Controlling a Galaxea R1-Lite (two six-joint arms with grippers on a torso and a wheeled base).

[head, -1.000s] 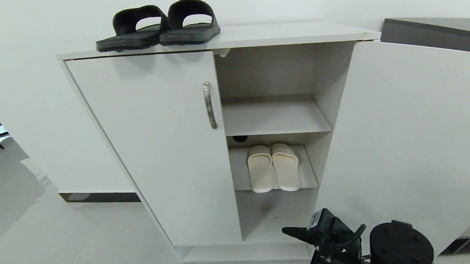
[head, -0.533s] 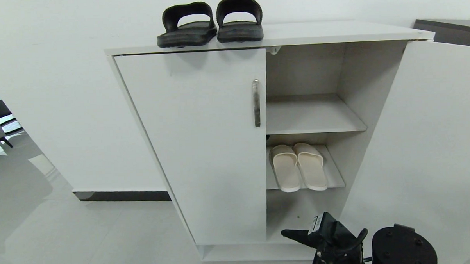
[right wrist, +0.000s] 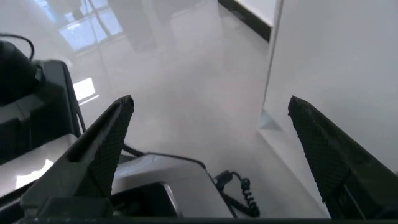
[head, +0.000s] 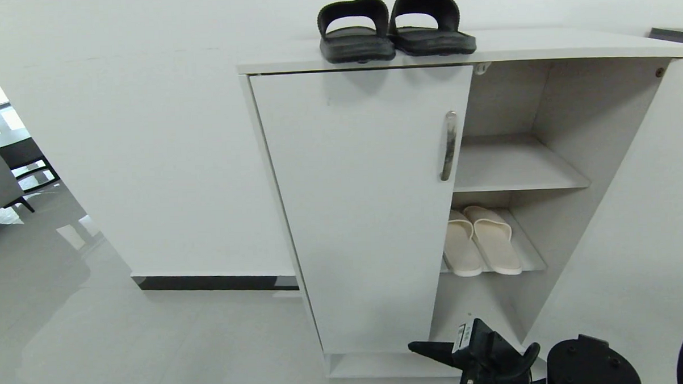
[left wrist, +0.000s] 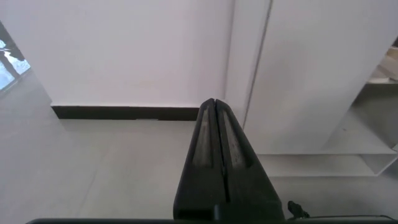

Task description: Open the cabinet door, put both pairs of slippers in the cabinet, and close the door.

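The white cabinet (head: 370, 213) has its right door (head: 644, 244) swung wide open. Two black slippers (head: 395, 28) sit side by side on its top. Two cream slippers (head: 482, 241) lie together on the second shelf (head: 530, 255) inside. The left claw (left wrist: 214, 134) is pressed together. The right claw (right wrist: 210, 109) is spread wide apart.

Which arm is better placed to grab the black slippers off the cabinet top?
Probably right: the right end effector sits low before the cabinet, roughly under the black slippers, and open. The left end effector, shut, faces the wall.
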